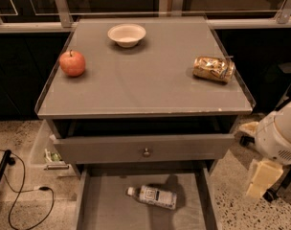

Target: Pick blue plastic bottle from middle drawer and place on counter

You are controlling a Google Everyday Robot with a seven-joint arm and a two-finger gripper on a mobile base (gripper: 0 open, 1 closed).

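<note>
The blue plastic bottle (152, 196) lies on its side on the floor of the open middle drawer (105, 207), white cap to the left. The counter (145, 83) is above it. My gripper (261, 177) hangs at the right edge of the view, outside the cabinet and to the right of the drawer, well apart from the bottle. It holds nothing that I can see.
On the counter are a red apple (72, 63), a white bowl (127, 34) and a golden-brown can. The drawer panel with a round knob (146, 152) juts out above the middle drawer. Cables (21, 195) and a white bin (44, 150) are on the floor at left.
</note>
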